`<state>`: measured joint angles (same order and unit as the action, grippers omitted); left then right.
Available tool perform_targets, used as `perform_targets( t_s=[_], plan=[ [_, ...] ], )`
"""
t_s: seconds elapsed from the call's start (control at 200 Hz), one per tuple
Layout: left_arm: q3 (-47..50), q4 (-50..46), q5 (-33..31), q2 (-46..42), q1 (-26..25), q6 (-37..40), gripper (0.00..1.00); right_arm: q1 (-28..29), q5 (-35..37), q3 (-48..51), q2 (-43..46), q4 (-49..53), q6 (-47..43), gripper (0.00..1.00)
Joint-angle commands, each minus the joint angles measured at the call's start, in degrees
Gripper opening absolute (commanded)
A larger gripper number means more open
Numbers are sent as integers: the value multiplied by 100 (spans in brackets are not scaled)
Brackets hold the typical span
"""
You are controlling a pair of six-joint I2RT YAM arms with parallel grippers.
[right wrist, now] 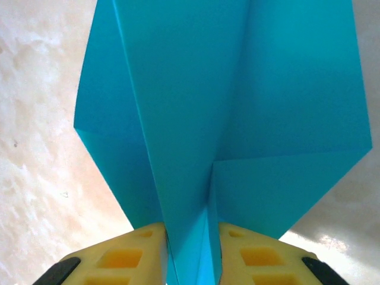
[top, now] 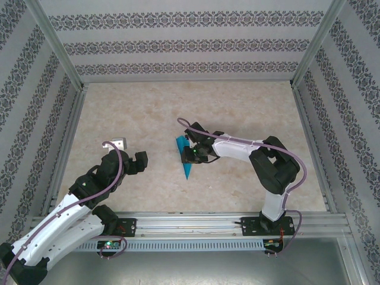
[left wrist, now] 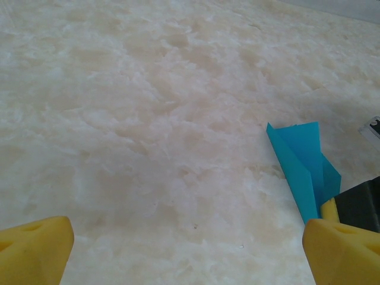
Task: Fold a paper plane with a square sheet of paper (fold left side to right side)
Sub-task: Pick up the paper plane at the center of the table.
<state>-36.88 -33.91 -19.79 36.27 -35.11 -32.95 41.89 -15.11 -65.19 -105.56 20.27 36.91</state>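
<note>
Status: paper plane [top: 184,155] is about mid-table, a teal dart with its slim nose toward the arm bases and its wide tail toward the back wall [top: 178,41]

Right gripper [right wrist: 190,240] is closing on it. In the right wrist view both yellow pads [right wrist: 142,244] stand apart on either side of the centre keel fold. Paper shows in the gap between them, and the wing panels spread left and right beyond the pads. So right is not yet clamped on the plane. In the top view the right arm reaches in from the right, elbow bent, wrist low at the plane's middle. Can't tell if the plane's underside touches the marble-pattern tabletop [top: 249,113] or is slightly lifted

Left gripper [left wrist: 190,261]: jaws wide apart, one yellow pad in each bottom corner of the left wrist view and bare tabletop between them. In the top view it sits left of the plane, near it but clear of it. The left wrist view has the plane at the right side, one panel standing up, creases sharp, and a black-and-yellow finger at its near end

Surroundings: patterned walls on three sides, aluminium rail [top: 196,222] along the near edge carrying both arm bases
</note>
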Motion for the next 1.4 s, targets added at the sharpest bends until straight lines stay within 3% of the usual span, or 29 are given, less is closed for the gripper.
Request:
perform_targets(
  t_s=[0.0,0.729,1.394],
  plan=[
    [74,-100,-84,-59,101,102,99,82,265,-225,-132,326,-9,25],
    [169,-61,-65,-94,118,61,99,304,544,-757,-621,793,234,21],
    [186,-48,-79,-120,136,93,99,390,905,-1005,-671,1196,238,11]
  ],
)
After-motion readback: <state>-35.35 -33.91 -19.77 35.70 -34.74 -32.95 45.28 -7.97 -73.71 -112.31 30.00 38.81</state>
